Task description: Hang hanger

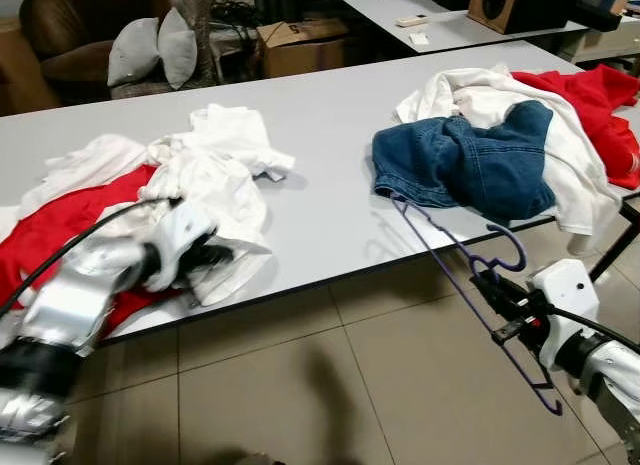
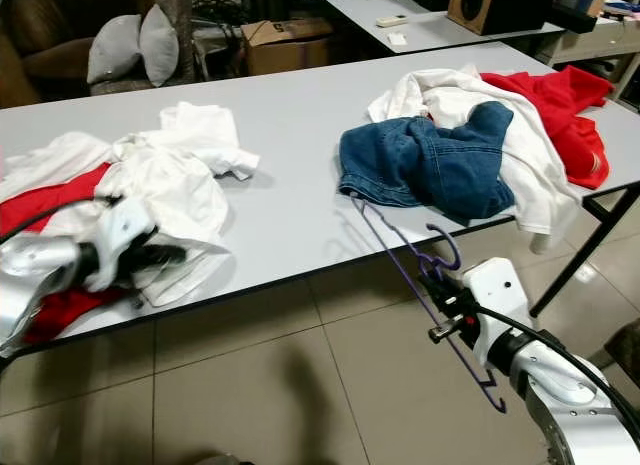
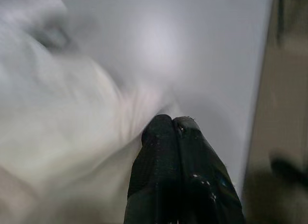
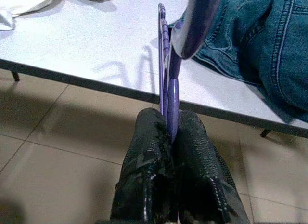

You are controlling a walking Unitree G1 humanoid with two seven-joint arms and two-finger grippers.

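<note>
While the right gripper (image 4: 168, 132) clamps the purple hanger (image 1: 450, 275) near its hook, grip looks secure.
Light, stiff, thin wire, likely slippery; left gripper (image 3: 172, 125) pinched together on the white shirt (image 1: 215, 185).

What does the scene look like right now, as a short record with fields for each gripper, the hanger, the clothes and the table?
right gripper: shut on the purple hanger, held past the table's near edge
left gripper: shut, at the white garment on the left pile
hanger tip: just beside the blue jeans
other clothes: red garment and white cloth at the right end
table: grey, tiled floor below
</note>
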